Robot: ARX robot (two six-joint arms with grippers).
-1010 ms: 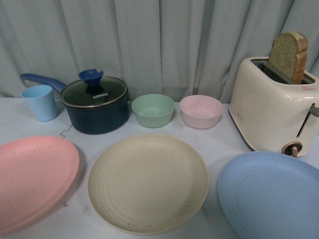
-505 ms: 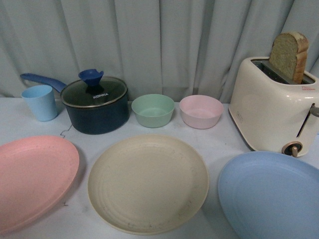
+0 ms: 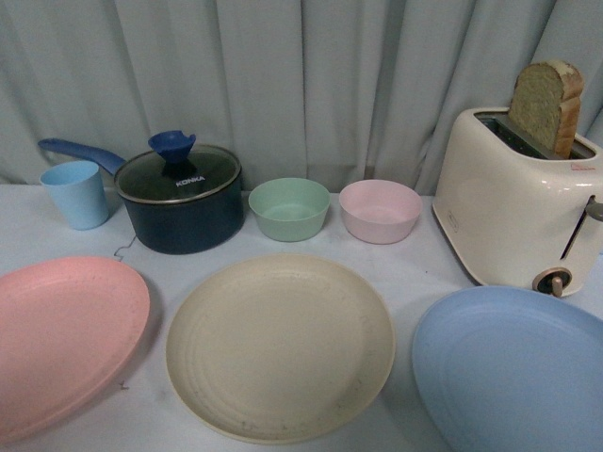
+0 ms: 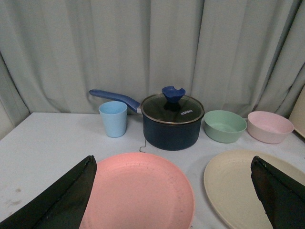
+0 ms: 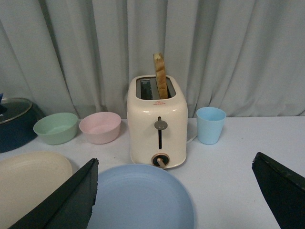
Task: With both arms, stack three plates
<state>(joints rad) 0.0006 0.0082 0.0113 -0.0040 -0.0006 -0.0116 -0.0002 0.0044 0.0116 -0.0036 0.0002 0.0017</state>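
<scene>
You've got the round matte pink plastic plate (image 3: 66, 339) lower left of the front frame, the cream plate (image 3: 280, 347) bottom centre, the light blue plate (image 3: 513, 372) lower right, all flat, lying apart. Your left claw (image 4: 171, 161) and right claw (image 5: 175, 161) are both spread wide, gripping nothing. A cream toaster (image 3: 513, 212) sits at the right edge.

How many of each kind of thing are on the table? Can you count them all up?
Plates: 3
Bowls: 2
Cups: 2
Pot: 1
Toaster: 1
Bread: 1
Total: 10
</scene>
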